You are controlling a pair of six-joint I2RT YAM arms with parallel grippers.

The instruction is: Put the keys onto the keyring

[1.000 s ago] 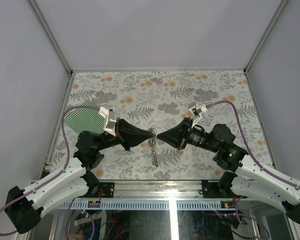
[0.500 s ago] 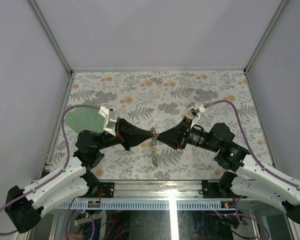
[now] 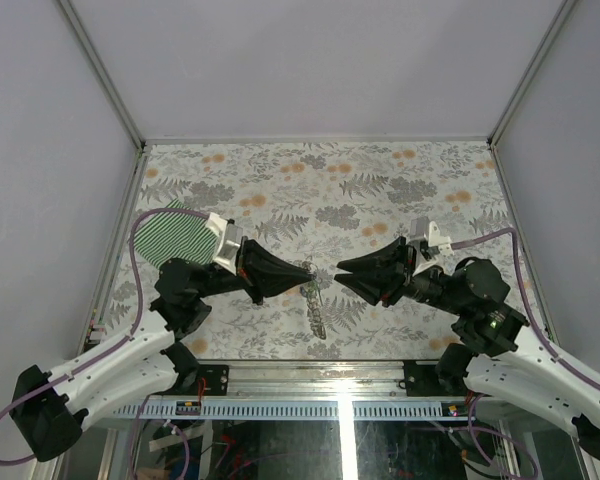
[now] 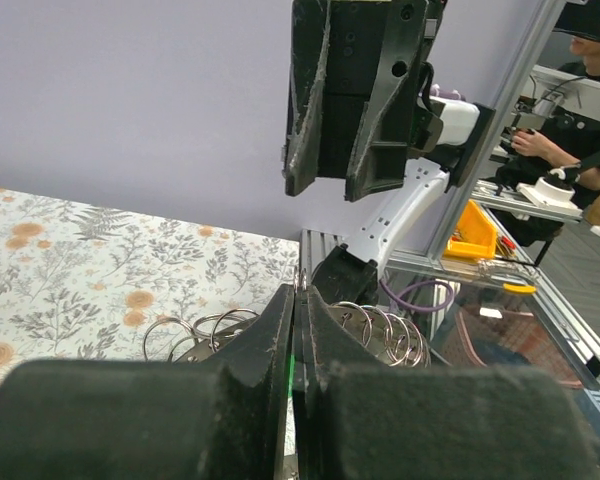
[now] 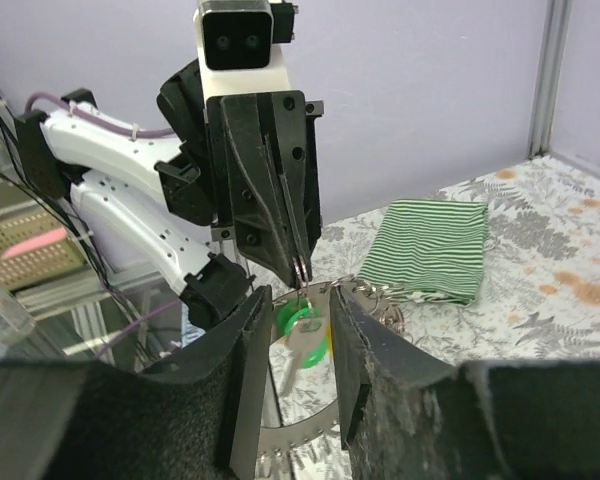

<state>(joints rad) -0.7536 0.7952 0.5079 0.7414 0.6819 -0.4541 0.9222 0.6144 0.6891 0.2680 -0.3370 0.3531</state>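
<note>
My left gripper is shut on a small ring of the keyring, whose large metal hoop hangs from its tip toward the table. In the right wrist view a key with a green head dangles from that ring, just under the left gripper's tips. My right gripper stands open a short way right of the left one, with nothing held. Its fingers flank the green key without touching it. Several wire rings and a curved metal strip show below. Other keys are hidden.
A green-and-white striped cloth lies folded at the table's left, behind the left arm. The floral tablecloth is bounded by grey walls and an aluminium frame rail along the near edge.
My right gripper has opened and drawn back to the right, away from the left gripper's tip. The left gripper stays shut on the ring, with the large metal hoop still hanging.
</note>
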